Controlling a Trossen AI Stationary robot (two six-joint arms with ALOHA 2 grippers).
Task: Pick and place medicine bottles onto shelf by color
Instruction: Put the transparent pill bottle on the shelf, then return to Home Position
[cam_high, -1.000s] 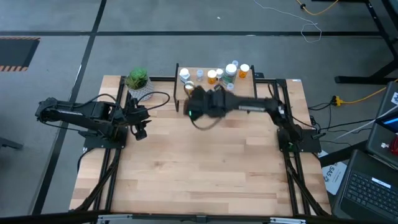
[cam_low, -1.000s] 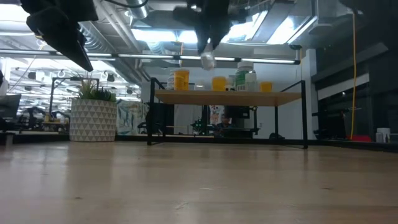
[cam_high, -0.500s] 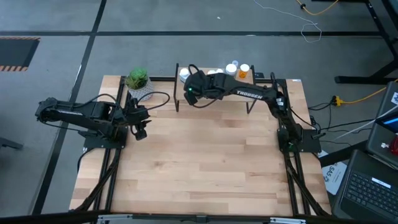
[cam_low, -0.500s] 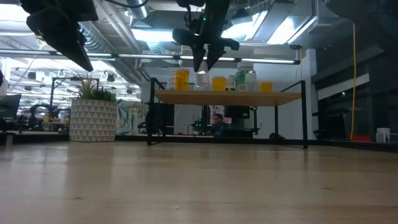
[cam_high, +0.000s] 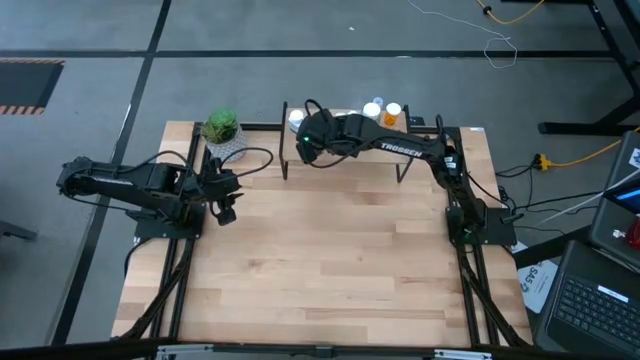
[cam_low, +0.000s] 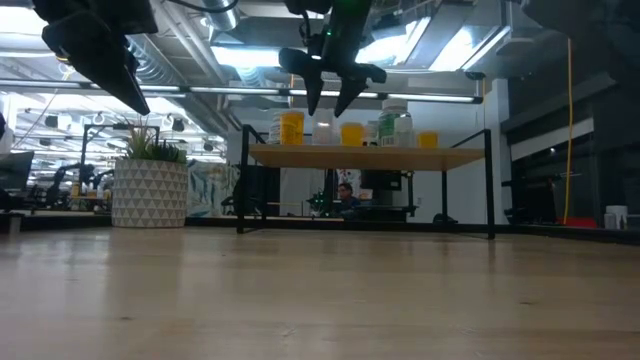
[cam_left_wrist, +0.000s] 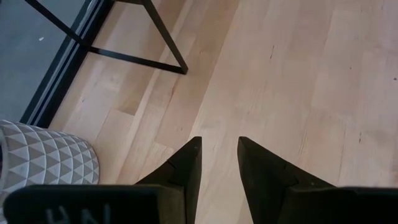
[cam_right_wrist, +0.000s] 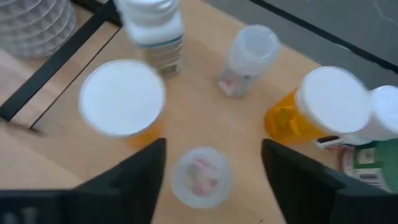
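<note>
The big light-wood tabletop (cam_high: 320, 260) carries a low wood-topped shelf with thin black legs (cam_low: 365, 158) along its far edge, with a green plant in a white patterned pot (cam_high: 222, 129) near the far left corner. The right gripper (cam_low: 328, 98) hovers above the shelf's left end, fingers spread wide and empty; a tiny clear-bluish bottle (cam_right_wrist: 201, 176) stands on the shelf directly between and below them, among orange white-capped bottles (cam_right_wrist: 122, 101). The left gripper (cam_left_wrist: 217, 165), fingers parted, waits near the table's left edge.

Two dark arms, black cables trailing, white TROSSEN lettering along the right arm (cam_high: 400, 148).
</note>
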